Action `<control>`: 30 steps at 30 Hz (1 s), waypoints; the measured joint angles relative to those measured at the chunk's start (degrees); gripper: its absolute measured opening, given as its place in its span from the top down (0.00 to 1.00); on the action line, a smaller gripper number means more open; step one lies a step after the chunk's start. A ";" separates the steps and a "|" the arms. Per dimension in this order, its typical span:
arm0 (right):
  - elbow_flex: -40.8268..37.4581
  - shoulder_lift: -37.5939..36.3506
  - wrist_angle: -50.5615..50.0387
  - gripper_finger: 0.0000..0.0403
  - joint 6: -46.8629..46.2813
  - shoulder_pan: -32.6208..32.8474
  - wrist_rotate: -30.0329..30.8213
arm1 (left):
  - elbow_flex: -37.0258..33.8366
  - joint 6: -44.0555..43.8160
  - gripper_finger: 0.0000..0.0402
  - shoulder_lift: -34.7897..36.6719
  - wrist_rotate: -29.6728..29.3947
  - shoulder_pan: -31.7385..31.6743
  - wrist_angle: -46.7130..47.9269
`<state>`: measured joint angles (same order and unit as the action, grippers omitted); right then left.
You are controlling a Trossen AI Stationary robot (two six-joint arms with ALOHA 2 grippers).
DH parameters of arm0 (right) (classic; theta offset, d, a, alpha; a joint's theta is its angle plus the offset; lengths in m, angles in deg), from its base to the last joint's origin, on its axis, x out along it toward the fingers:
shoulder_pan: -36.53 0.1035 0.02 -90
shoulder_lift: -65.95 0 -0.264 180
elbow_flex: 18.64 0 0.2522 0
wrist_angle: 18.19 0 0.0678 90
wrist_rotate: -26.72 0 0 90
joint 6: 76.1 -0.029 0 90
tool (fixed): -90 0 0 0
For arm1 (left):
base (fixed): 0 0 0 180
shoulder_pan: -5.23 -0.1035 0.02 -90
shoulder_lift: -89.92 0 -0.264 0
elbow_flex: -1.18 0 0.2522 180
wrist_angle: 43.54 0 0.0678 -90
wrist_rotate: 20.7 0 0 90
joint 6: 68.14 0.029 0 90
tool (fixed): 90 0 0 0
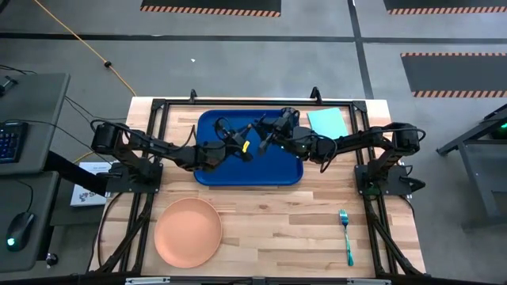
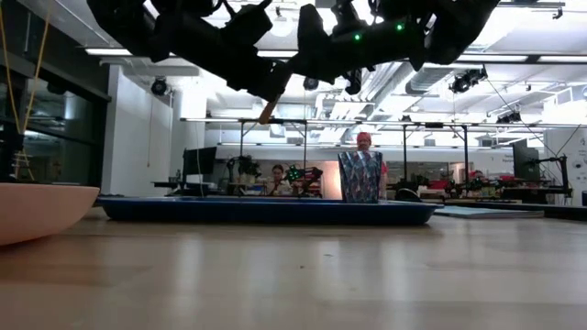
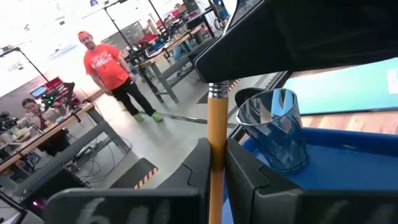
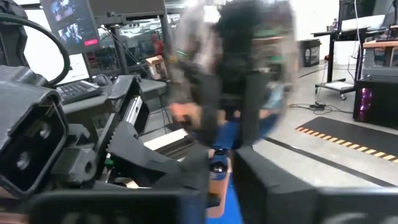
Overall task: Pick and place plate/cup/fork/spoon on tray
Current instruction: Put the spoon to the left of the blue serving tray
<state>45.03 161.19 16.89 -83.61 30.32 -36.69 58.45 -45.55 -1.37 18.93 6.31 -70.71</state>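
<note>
The spoon, with a brown handle [image 3: 216,143] and a shiny bowl [image 4: 236,68], hangs in the air over the dark-blue tray [image 1: 214,170]. My left gripper [image 1: 242,147] is shut on its handle. My right gripper [image 1: 271,136] is right at the spoon's bowl end, facing the left one. The blue cup [image 3: 277,130] stands upright on the tray, also in the low view [image 2: 359,176]. The peach plate [image 1: 188,230] lies on the table at the near left. The teal fork [image 1: 345,235] lies at the near right. My left gripper pinches the spoon's brown handle [image 3: 216,163] between its two fingers, below the silver collar [image 3: 217,91]. The fingers come from the table's left and lie across the handle. The spoon is lifted clear of the tray, and the handle's free end [image 2: 269,110] slants down below the gripper.
A light-teal flat sheet [image 1: 327,121] lies at the far right beside the tray. Both arms meet over the tray's middle. Bare wood lies between plate and fork at the near edge. People stand in the room beyond the table [image 3: 102,62].
</note>
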 joint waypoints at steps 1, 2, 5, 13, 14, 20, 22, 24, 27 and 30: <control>0.00 0.00 0.00 0.94 0.16 0.00 0.01 | 0.00 0.00 0.96 0.00 -0.05 0.00 0.02; 0.00 0.00 0.07 0.96 0.76 0.00 -0.07 | 0.00 0.00 0.96 0.00 -0.05 -0.02 0.13; -0.02 0.00 0.05 0.94 0.92 0.00 -0.01 | 0.00 -0.09 0.96 0.00 -0.02 -0.02 0.53; -0.04 0.00 -0.40 0.98 4.50 -0.44 3.67 | 0.04 -2.91 0.76 2.32 2.23 0.25 9.09; -0.04 -0.02 -0.81 0.98 5.16 -0.54 3.63 | 0.04 -4.18 0.74 3.48 3.33 0.21 11.09; -0.04 -0.13 -3.66 0.99 6.53 -2.21 -3.03 | 0.04 -11.83 0.68 13.16 11.38 -0.79 24.25; -0.04 -0.17 -4.43 0.99 7.75 -2.93 -10.43 | 0.04 -14.68 0.67 16.71 15.54 -1.52 28.67; -0.08 -1.16 -7.34 0.99 7.93 -3.81 -19.15 | -0.32 -17.03 0.67 19.38 20.83 -2.54 31.24; -0.07 -3.75 -13.69 0.99 8.43 -5.38 -29.78 | -4.00 -18.70 0.67 22.62 28.24 -4.36 27.81; -0.07 -5.79 -19.39 0.99 11.08 -5.90 -36.91 | -8.78 -20.67 0.67 24.22 35.39 -7.19 20.89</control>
<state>44.97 155.40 -2.51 -72.53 24.41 -73.59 49.67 -66.22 22.85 54.31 -0.89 -49.82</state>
